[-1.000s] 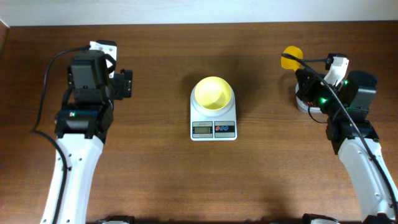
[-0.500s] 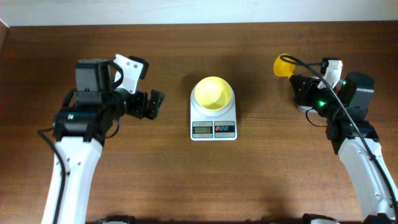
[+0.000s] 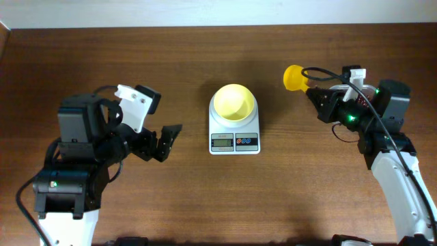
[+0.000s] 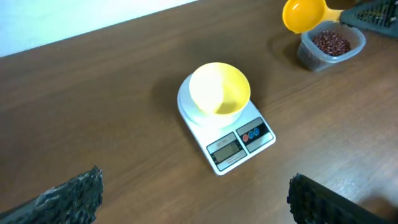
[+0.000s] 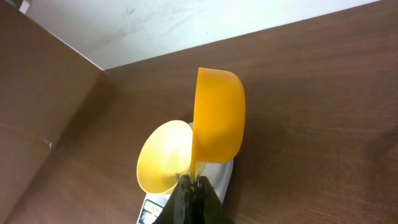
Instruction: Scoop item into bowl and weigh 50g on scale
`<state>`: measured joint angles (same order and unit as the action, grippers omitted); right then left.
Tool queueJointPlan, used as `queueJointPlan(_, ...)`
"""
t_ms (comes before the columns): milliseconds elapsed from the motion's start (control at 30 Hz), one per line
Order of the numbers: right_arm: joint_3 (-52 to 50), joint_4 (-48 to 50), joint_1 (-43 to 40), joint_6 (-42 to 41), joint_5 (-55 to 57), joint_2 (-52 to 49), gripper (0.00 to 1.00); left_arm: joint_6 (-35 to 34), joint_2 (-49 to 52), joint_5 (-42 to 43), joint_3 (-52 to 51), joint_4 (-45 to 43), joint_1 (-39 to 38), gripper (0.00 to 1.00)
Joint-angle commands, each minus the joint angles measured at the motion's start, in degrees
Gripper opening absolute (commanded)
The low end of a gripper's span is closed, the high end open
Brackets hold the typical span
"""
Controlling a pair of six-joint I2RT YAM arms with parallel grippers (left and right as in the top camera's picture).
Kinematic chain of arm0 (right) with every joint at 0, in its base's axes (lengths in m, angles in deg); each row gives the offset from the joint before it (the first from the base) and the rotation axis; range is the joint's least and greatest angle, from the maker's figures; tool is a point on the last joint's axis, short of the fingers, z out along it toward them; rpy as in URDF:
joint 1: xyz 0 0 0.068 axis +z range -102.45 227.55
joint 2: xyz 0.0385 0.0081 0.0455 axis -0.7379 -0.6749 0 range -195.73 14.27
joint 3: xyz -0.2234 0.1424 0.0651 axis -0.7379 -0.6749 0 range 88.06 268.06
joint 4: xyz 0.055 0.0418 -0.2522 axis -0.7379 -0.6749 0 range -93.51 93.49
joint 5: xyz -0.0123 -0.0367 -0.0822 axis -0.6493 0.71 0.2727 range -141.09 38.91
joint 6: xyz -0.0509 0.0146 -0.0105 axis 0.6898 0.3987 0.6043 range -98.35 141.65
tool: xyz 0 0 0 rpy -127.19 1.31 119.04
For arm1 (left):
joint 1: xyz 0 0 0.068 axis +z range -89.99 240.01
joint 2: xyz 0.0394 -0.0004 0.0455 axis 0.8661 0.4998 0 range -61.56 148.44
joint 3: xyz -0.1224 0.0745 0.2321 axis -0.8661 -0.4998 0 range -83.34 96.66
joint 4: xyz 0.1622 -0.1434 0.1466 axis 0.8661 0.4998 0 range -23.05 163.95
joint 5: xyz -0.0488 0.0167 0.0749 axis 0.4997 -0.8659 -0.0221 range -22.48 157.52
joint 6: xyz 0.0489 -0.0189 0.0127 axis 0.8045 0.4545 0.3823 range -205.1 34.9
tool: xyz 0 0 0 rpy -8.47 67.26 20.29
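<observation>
The pale yellow bowl (image 3: 234,102) sits on the white scale (image 3: 234,140) at the table's middle; both show in the left wrist view (image 4: 218,88) (image 4: 239,144) and the right wrist view (image 5: 163,157) (image 5: 217,180). The bowl looks empty. My right gripper (image 3: 316,94) is shut on the handle of a yellow scoop (image 3: 295,78), held in the air right of the bowl; the scoop (image 5: 217,118) shows in the middle of the right wrist view. The beans (image 4: 329,42) lie in a clear container (image 4: 311,57). My left gripper (image 3: 162,142) is open and empty, left of the scale.
The clear container is partly hidden under my right arm in the overhead view. The table's far edge meets a white wall (image 5: 155,25). Bare wood (image 3: 225,198) lies in front of the scale.
My right gripper has carried the scoop left, from above the container towards the bowl. My left arm has swung towards the near side and right, its open gripper now turned to the scale.
</observation>
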<state>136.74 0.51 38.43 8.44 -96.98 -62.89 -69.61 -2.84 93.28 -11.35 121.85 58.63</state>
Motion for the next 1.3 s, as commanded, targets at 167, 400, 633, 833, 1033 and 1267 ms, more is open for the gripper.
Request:
queueJointPlan(167, 1.1, -1.2, -0.5, 4.5, -1.5, 0.0, 0.04, 19.1, 0.5, 4.9, 0.9, 0.7, 0.0, 0.99)
queueJointPlan(400, 1.2, -7.3, -6.2, 7.6, -1.4, 3.6, 0.04, 19.5, 4.0, 4.9, 0.9, -1.8, 0.0, 0.99)
queueJointPlan(633, 1.4, -15.7, -6.3, 12.8, 5.9, 7.6, 0.04, 19.5, 4.4, 6.5, 1.0, -2.4, 0.0, 0.99)
queueJointPlan(833, 2.0, -19.7, -6.3, 18.3, 13.5, 7.7, 0.04, 19.5, 4.4, 6.2, 1.0, -2.3, 0.0, 0.99)
queueJointPlan(1033, 10.4, -29.0, -6.3, 24.0, 26.7, 8.2, 0.04, 19.5, 4.4, 6.2, 1.0, -2.3, 0.0, 0.99)
queueJointPlan(1267, 11.1, -32.0, -6.3, 23.9, 32.6, 8.2, 0.04, 19.5, 4.4, 6.2, 1.0, -2.3, 0.0, 0.99)
